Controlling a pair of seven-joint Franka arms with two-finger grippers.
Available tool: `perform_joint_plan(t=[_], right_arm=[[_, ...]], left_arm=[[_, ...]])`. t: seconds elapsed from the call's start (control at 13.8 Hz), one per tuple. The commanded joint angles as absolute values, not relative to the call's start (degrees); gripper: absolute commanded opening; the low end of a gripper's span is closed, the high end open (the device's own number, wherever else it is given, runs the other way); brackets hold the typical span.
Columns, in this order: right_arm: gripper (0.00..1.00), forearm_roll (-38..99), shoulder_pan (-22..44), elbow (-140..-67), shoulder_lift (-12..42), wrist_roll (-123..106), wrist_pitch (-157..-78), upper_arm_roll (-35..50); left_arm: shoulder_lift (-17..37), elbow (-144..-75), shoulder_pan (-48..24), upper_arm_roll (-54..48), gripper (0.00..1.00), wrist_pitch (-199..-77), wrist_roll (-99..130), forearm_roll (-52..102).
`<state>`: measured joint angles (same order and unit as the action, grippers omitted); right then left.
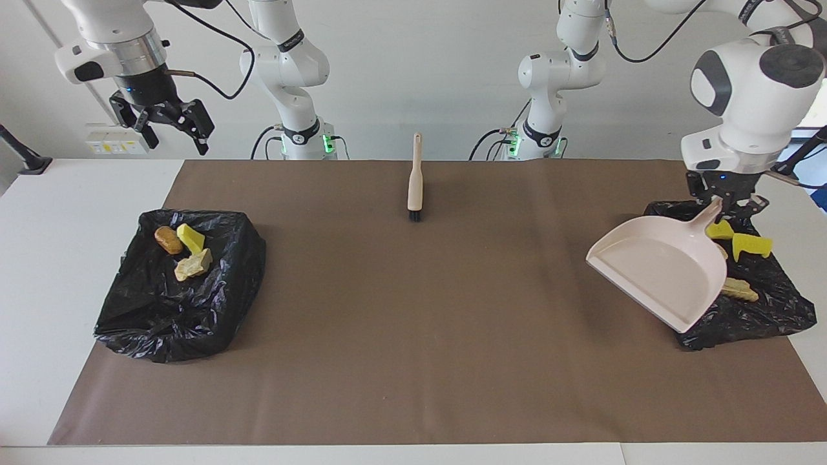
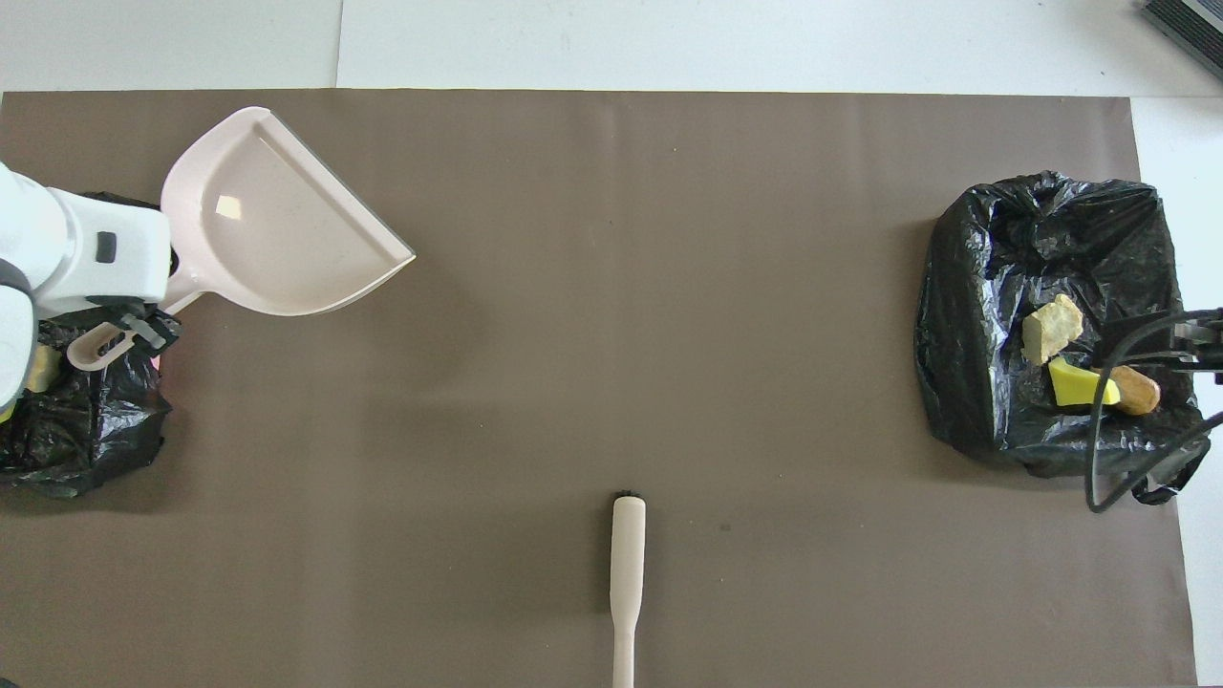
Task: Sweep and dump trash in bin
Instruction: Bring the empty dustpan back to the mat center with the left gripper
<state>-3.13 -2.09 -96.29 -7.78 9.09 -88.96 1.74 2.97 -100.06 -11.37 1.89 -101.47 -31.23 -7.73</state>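
Black bins (image 1: 181, 284) two, visible scraps (image 1: 192, 263) seven, dustpan (image 1: 659, 268) one.

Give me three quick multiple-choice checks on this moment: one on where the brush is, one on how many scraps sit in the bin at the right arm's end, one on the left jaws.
1. Where is the brush?
A. In the dustpan
B. Lying on the brown mat, mid-table, close to the robots
C. In a bin

2. How many scraps lie in the bin at the right arm's end?
A. Three
B. None
C. Six

3. What is the left gripper doing?
A. Open over the brush
B. Holding a scrap
C. Shut on the dustpan by its handle

Answers:
1 B, it lies alone on the mat.
2 A, one brown, one yellow and one tan piece show.
3 C, the handle runs up into the jaws and the pan hangs tilted.
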Motion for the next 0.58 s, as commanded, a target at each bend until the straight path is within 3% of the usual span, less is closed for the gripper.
perform_joint_plan(t=[0.0, 0.22, 0.51], right_arm=[[1.00, -2.5, -3.2, -97.6, -9.1, 9.4, -89.7, 2.2], [1.00, -2.4, -3.8, -96.1, -7.8, 6.6, -91.6, 1.5], [1.00, -2.3, -4.0, -94.9, -6.9, 6.0, -91.8, 0.7]], left_arm=[[3.4, -100.5, -17.9, 3.2, 0.00, -102.6, -14.8, -3.2], [4.7, -99.8, -23.7, 3.2, 0.00, -106.3, 0.1, 1.3], [16.7, -91.2, -33.1, 3.3, 0.00, -106.9, 18.8, 1.1]])
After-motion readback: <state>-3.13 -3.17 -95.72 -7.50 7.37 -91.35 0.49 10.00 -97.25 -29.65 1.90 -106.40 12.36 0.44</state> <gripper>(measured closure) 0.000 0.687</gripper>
